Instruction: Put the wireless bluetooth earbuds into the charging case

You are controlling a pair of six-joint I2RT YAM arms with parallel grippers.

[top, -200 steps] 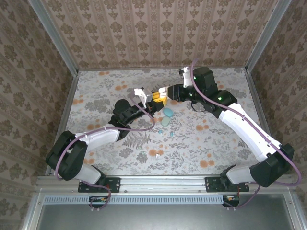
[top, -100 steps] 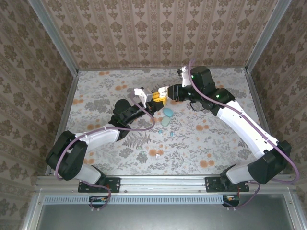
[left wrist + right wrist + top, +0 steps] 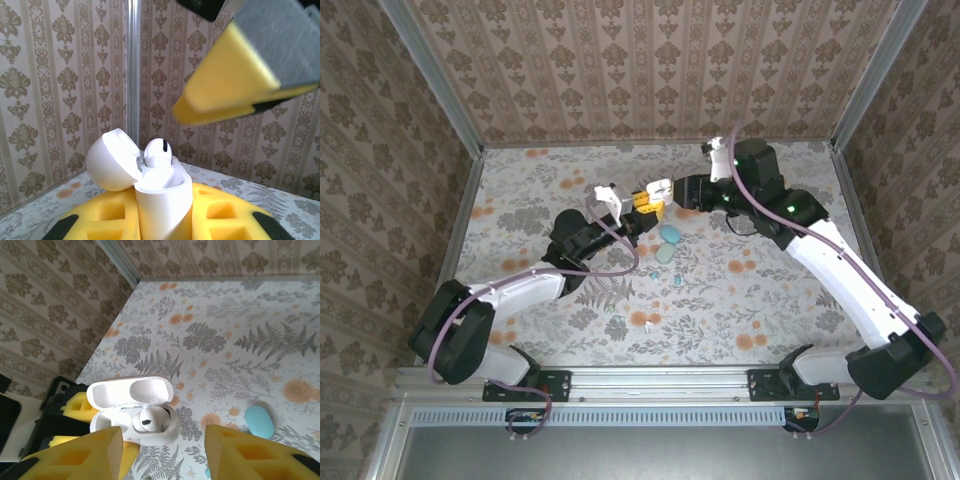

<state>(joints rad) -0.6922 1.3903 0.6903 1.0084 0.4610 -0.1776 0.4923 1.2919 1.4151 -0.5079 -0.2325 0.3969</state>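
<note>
Now that the right gripper is opened and withdrawn empty, one earbud is judged inserted in the open case, which is clamped by the left gripper.

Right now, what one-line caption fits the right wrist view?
Right hand open over the open white charging case, one white earbud seated, teal case lying on the floral table beyond.

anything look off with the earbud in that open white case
The white earbud stands proud of the open white charging case, head above the rim, so it may not be fully seated. The slot beside it is empty. Nothing spilled or damaged.
</note>
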